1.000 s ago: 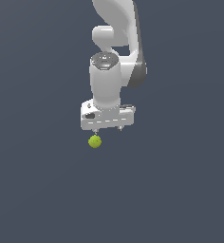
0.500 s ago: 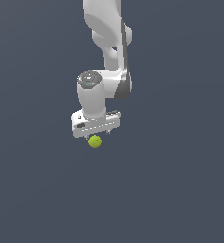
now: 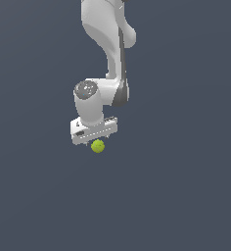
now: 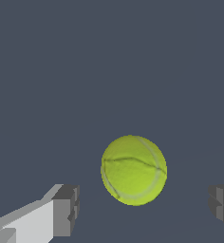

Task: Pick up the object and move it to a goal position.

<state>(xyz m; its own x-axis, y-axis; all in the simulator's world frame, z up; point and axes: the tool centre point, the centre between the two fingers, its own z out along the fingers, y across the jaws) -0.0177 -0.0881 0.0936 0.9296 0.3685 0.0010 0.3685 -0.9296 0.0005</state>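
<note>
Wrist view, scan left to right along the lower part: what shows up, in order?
Grey-tipped white fingertip of the end effector → small yellow-green ball with faint darker seam lines → the other grey fingertip, cut off by the frame edge. The ball sits in the gap, touching neither fingertip.

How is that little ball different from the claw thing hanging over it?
The ball is yellow-green and round; the tool is white with dark grey, blocky fingertips. The ball is much narrower than the tool. The tool hangs from the arm with its jaws spread apart; the ball lies between them, untouched.
</note>
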